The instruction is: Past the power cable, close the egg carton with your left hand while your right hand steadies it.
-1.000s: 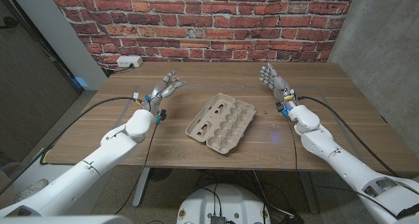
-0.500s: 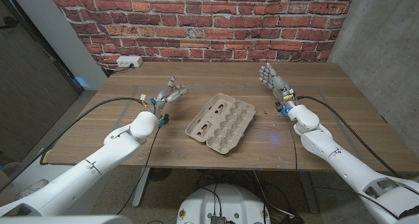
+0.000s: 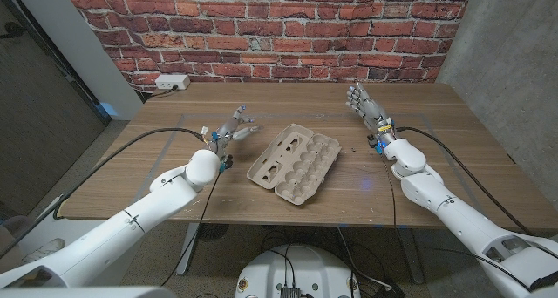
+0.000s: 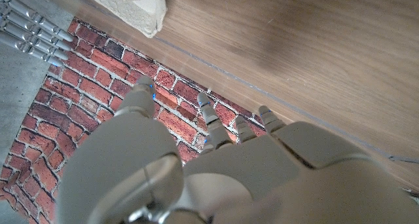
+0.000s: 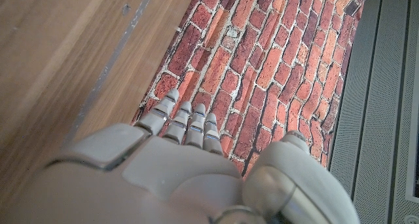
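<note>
Egg carton point(image 3: 294, 165): lies open at the middle of the wooden table point(image 3: 453, 154), empty cups facing up, lid spread toward the left hand; a corner of it also appears in the left wrist view point(image 4: 134, 8).
Power strip point(image 3: 172, 83): white, at the table's far left corner against the brick wall point(image 3: 261, 28).
Left hand point(image 3: 232, 127): above the table just left of the carton, fingers spread, holding nothing, not touching the carton.
Right hand point(image 3: 364, 104): near the carton's right, apart from it, fingers straight and close together, holding nothing.
</note>
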Tool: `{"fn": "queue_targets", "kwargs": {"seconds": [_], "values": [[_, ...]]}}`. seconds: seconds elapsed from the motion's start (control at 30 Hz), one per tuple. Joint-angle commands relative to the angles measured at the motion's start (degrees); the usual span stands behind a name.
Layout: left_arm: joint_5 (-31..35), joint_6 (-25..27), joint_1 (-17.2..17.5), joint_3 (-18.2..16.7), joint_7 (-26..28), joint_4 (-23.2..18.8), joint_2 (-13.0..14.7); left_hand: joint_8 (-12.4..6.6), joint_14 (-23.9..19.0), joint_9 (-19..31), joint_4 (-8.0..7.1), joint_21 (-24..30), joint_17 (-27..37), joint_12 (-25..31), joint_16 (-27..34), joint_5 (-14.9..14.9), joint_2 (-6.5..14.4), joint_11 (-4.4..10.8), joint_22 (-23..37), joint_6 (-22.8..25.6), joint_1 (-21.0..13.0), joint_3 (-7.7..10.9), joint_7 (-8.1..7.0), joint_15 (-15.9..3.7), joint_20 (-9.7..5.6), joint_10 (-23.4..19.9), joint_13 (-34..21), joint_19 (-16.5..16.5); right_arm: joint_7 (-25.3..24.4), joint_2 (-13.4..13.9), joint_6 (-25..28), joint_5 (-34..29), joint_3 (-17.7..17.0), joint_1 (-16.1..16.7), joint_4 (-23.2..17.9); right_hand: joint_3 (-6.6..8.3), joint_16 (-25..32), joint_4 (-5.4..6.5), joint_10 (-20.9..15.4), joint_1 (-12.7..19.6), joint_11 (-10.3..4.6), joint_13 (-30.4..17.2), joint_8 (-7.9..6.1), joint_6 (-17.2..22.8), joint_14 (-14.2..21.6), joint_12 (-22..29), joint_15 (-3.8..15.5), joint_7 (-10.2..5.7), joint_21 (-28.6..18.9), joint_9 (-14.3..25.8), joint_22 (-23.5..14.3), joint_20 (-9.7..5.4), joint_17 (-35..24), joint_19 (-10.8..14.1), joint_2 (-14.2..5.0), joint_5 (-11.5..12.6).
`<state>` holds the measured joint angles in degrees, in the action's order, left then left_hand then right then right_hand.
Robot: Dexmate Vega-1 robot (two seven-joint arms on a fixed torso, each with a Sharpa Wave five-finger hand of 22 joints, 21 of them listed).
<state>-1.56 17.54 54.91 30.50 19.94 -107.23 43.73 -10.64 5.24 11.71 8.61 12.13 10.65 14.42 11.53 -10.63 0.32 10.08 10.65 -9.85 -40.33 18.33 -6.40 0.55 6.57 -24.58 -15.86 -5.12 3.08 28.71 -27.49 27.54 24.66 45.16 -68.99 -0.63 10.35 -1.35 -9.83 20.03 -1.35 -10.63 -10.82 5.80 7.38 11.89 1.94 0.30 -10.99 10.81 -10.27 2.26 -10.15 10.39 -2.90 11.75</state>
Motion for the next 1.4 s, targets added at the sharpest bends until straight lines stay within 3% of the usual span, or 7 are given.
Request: {"fn": "queue_targets", "kwargs": {"seconds": [0.03,0.13,0.57,0.67,0.8,0.93,1.4], "values": [[7.83,5.55,-1.93,4.14,0.42,-1.87,-0.1,-0.37,0.52,0.07,-0.53,0.05,0.18,-0.38,0.05,0.4,-0.89,-0.79,0.07,-11.2,1.42,-0.8,1.4,0.71,0.97,0.76,-0.15,0.55,-0.32,0.56,-0.13,0.26,-0.52,0.7,-0.64,-0.06,0.05,-0.28,0.01,0.33,-0.01,-0.24,-0.05,-0.26,-0.25,-0.08,0.79,0.02,-0.05,0.06,-0.17,-0.01,-0.17,-0.18,-0.2,0.04],[6.53,4.97,-1.49,3.46,-0.24,-1.73,-0.37,-0.22,0.78,0.01,-0.76,0.11,0.18,-0.63,-0.06,0.52,-1.16,-0.82,0.07,-11.75,1.82,-1.07,0.98,0.44,1.07,1.28,-0.15,0.73,-0.3,0.71,-0.18,0.12,-0.55,0.62,-0.68,-0.06,0.05,-0.29,0.06,0.33,0.06,-0.24,-0.06,-0.28,-0.31,-0.09,0.78,0.03,-0.06,0.06,-0.17,-0.01,-0.17,-0.19,-0.21,0.03],[13.09,3.79,-2.5,6.25,-0.38,-1.18,0.46,0.23,1.43,-0.17,-1.03,-0.03,0.14,-1.22,-0.29,0.55,-1.43,-0.26,0.09,-13.93,2.15,-1.36,0.91,0.57,1.03,2.61,-0.16,0.52,-1.2,1.04,0.11,-0.26,-0.82,0.92,-1.5,-0.01,-0.11,-0.48,1.52,0.55,-0.02,-0.24,0.25,-1.59,-0.97,-0.5,0.66,-0.01,-0.09,0.07,-0.17,-0.09,-0.16,-0.31,-0.34,-0.02],[14.83,4.21,-2.68,6.79,-0.25,-1.06,0.24,-0.1,1.13,-0.26,-0.96,0.03,0.1,-0.95,-0.17,0.47,-1.4,1.1,0.09,-13.81,1.84,-1.28,-0.21,0.08,0.66,1.83,-0.15,0.71,-1.33,1.41,-0.04,-0.86,-0.77,0.91,-1.72,0.05,-0.28,-0.62,2.12,0.75,-0.38,-0.24,0.35,-2.11,-1.56,-0.66,0.72,-0.06,-0.03,0.07,-0.17,-0.1,-0.14,-0.55,-0.37,-0.02],[16.29,4.83,-3.06,7.49,-0.73,-0.45,-0.26,-0.18,0.95,-0.32,-0.91,0.08,0.06,-0.99,-0.12,0.46,-1.48,0.68,0.09,-13.91,1.7,-1.28,-0.52,-0.16,0.54,1.72,-0.07,0.9,-1.46,1.42,-0.27,-0.96,-0.83,0.96,-1.73,0.09,-0.31,-0.75,2.52,0.93,-0.43,-0.25,0.44,-2.61,-1.85,-0.73,0.81,-0.14,0.08,0.07,-0.17,0.08,-0.12,-0.92,-0.38,-0.03],[15.33,4.67,-2.49,6.9,-0.71,0.25,-1.27,-0.28,0.16,-0.4,-0.88,0.12,0.03,-0.55,0.13,0.45,-1.68,1.45,0.09,-14.04,1.57,-1.35,-0.85,-0.87,0.22,0.21,0.12,1.1,-1.81,1.6,-0.07,-1.07,-0.91,1.34,-2.16,0.12,-0.51,-0.95,2.63,1.15,-0.55,-0.25,0.31,-2.73,-2.81,-0.62,0.64,-0.16,0.38,0.07,-0.16,0.48,-0.11,-1.94,-0.35,-0.06],[19.77,9.9,-3.06,9.05,-2.27,-1.43,-1.54,-0.28,-0.74,-0.52,-0.72,0.27,-0.06,-0.83,0.13,0.36,-1.92,1.43,0.07,-14.56,0.92,-1.3,-0.43,-0.96,0.11,-0.4,0.63,1.86,-1.43,2.24,-0.21,-0.58,-1.32,2.18,-2.67,0.12,-0.32,-1.08,2.8,1.26,-0.78,-0.25,0.15,-2.83,-3.16,-0.5,1.06,-0.6,0.33,0.08,-0.17,0.62,-0.12,-2.33,-0.39,-0.1]]}}
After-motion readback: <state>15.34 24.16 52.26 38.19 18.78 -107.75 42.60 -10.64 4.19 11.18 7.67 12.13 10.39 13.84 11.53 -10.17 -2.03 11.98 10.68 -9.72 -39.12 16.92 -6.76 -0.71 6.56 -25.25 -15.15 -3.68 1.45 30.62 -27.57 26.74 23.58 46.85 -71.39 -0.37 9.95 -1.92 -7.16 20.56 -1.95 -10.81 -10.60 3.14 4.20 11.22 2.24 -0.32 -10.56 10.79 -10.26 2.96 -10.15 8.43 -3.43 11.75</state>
